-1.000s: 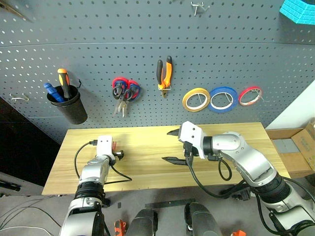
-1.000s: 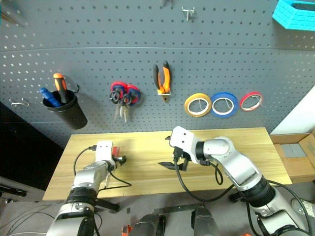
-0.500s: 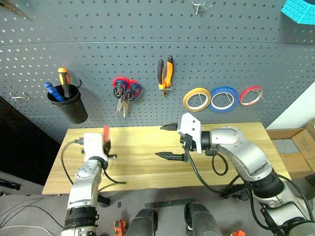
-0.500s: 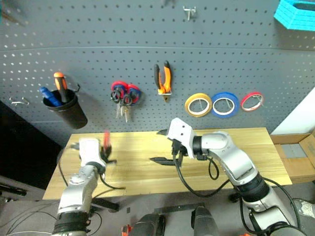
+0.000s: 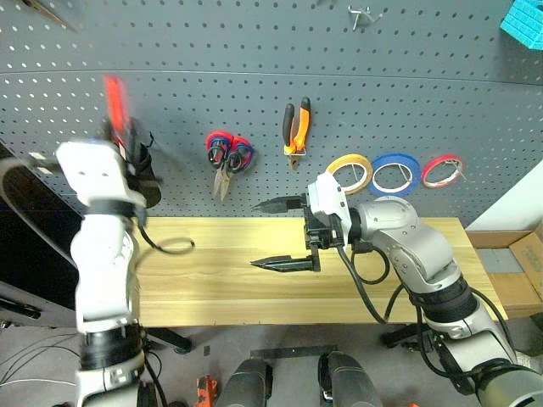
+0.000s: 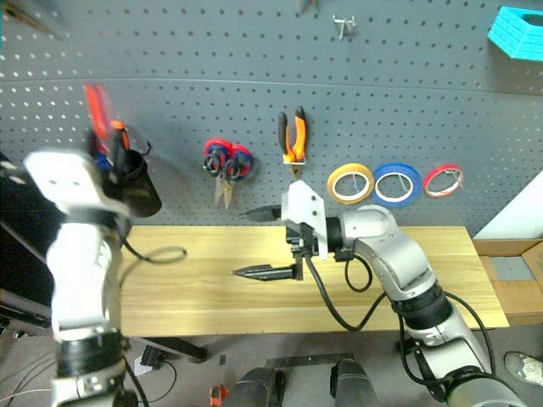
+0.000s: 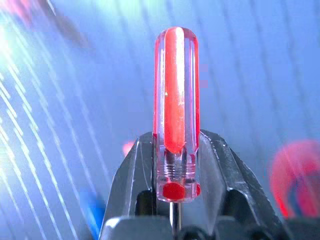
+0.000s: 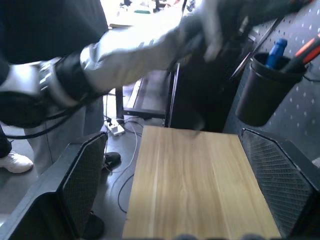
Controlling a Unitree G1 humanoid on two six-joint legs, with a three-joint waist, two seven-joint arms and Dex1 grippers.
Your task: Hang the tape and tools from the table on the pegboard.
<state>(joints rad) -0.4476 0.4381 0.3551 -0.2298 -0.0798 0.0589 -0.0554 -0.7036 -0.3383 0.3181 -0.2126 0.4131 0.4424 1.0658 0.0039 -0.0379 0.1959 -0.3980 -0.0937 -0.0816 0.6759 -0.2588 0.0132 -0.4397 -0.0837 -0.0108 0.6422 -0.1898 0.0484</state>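
My left gripper (image 7: pixel 176 150) is shut on the lower part of the screwdriver's clear red handle. It holds the screwdriver (image 5: pixel 113 98) upright, high in front of the pegboard (image 5: pixel 204 51), beside the black cup (image 6: pixel 140 193). My right gripper (image 5: pixel 254 235) hangs open over the middle of the table (image 5: pixel 212 288), pointing left, with nothing between its fingers. The pliers (image 5: pixel 294 127) with orange-and-black handles and the yellow tape (image 5: pixel 349 173) hang on the pegboard.
Red-and-blue scissors (image 5: pixel 226 157), a blue tape ring (image 5: pixel 394 173) and a red tape ring (image 5: pixel 444 170) hang on the board. The cup holds an orange-and-black screwdriver (image 6: pixel 119 140). My left arm's cable (image 5: pixel 170 246) loops over the table. A cardboard box (image 5: pixel 522 254) stands at the right.
My left gripper shut on the red screwdriver lying on the table and lifted it high, tilting it upright near the cup. My right gripper rose slightly and drifted left, still open.
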